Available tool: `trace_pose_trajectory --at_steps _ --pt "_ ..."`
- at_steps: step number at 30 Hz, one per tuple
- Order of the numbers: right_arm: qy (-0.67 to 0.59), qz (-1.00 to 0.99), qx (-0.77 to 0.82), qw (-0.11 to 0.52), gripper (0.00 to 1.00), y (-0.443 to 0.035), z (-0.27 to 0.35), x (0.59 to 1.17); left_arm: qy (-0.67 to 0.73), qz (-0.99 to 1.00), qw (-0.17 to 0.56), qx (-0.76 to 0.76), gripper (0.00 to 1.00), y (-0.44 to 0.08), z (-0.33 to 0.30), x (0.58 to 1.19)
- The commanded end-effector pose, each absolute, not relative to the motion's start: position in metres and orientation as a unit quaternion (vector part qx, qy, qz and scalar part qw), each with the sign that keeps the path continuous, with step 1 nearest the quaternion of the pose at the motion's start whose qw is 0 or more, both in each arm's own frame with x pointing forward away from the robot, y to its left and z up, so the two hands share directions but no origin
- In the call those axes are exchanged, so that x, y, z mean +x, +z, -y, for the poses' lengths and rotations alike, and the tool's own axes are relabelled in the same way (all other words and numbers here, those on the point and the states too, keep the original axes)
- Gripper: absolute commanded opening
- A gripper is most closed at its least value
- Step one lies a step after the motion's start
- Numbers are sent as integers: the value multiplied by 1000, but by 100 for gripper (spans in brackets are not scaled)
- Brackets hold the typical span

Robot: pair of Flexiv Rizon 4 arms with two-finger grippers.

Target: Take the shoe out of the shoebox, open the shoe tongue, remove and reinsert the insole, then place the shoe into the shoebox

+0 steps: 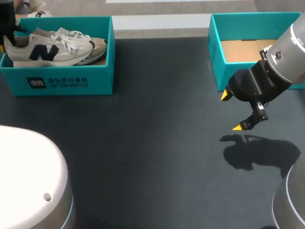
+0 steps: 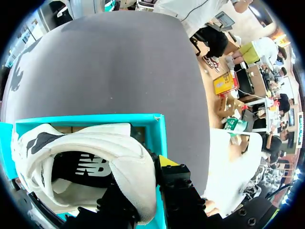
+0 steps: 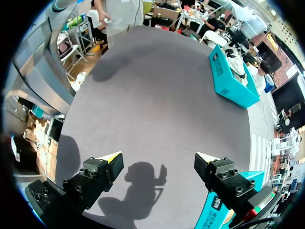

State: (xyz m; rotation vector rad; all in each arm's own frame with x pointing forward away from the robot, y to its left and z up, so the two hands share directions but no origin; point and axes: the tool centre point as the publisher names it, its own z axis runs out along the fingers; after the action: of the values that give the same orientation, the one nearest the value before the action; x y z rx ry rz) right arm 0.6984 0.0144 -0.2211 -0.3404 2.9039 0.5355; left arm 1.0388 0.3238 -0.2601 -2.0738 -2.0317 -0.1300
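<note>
A white sneaker (image 1: 52, 47) with a dark side mark lies in the teal shoebox (image 1: 66, 83) at the table's far left, a second sneaker close behind it. My left arm (image 1: 7, 26) comes down at the box's left end. In the left wrist view my left gripper (image 2: 143, 179) is shut on the sneaker (image 2: 95, 143) at its heel collar, one finger inside the shoe and the yellow-tipped one (image 2: 167, 161) outside, against the shoebox wall (image 2: 159, 129). My right gripper (image 1: 232, 111) (image 3: 158, 160) hangs open and empty above the table at the right.
A second teal box (image 1: 217, 52) with a bare cardboard floor stands at the back right, just behind my right gripper. The dark table top (image 1: 152, 143) stretches between the two boxes. My arms' white bases (image 1: 28, 181) fill the near corners.
</note>
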Motion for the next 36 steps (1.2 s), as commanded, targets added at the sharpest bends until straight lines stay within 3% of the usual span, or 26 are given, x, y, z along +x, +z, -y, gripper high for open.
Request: trace_pose_trajectory --at_steps 1,24,36 --pt "178 -974 -113 85 100 -222 -15 698 -47 705 124 -697 0 -219 -321 1034" --pt "178 -974 -113 85 100 -222 -15 698 -41 717 116 -686 0 -205 -322 1032" --pt "178 -974 -113 85 100 -222 -15 698 -103 707 77 -695 0 -189 -263 940"
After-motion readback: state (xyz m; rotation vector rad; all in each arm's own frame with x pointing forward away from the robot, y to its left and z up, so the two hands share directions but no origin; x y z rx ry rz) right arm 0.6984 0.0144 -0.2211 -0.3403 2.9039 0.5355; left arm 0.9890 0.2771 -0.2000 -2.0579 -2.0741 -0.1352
